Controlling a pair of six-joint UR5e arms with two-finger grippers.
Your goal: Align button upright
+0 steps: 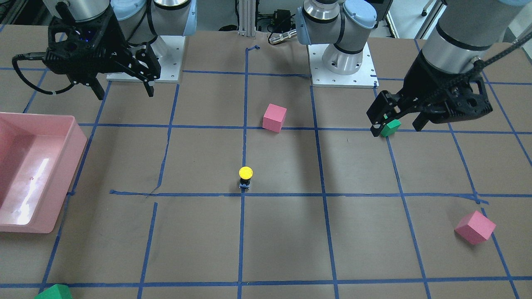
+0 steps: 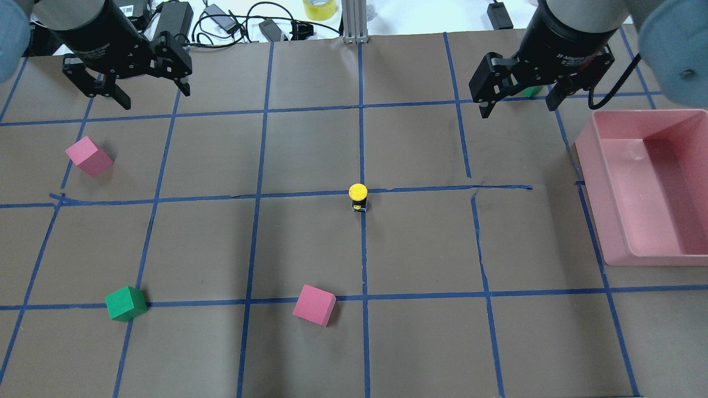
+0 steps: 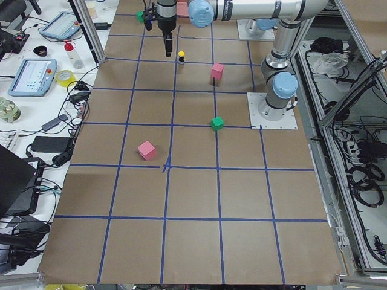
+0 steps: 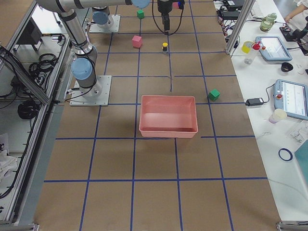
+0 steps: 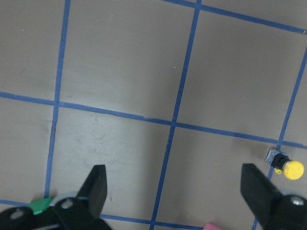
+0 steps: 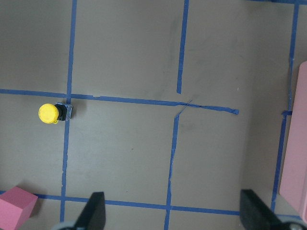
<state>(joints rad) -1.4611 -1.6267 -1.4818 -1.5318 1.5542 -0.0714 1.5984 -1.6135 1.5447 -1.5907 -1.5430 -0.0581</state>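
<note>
The button (image 2: 358,198) stands upright on its base, yellow cap on top, on a blue tape line near the centre of the surface (image 2: 420,249), just beside a tape crossing. Nothing touches it. A pink cube (image 2: 314,305) lies on the robot's side of the button, apart from it, on a cross line of the tape grid. The green cube (image 2: 126,303) lies on the same cross line, further toward the robot's left. A second pink cube (image 2: 88,156) sits near the left edge. The bin (image 2: 594,204) sits at the right edge, well apart from the button. The left gripper (image 2: 155,97) hangs above the far left of the surface, its fingers spread wide with nothing between them. The right gripper (image 2: 519,108) hangs above the far right, its fingers likewise spread and holding nothing. A second green cube (image 2: 532,91) shows partly behind it in the overhead view.
</note>
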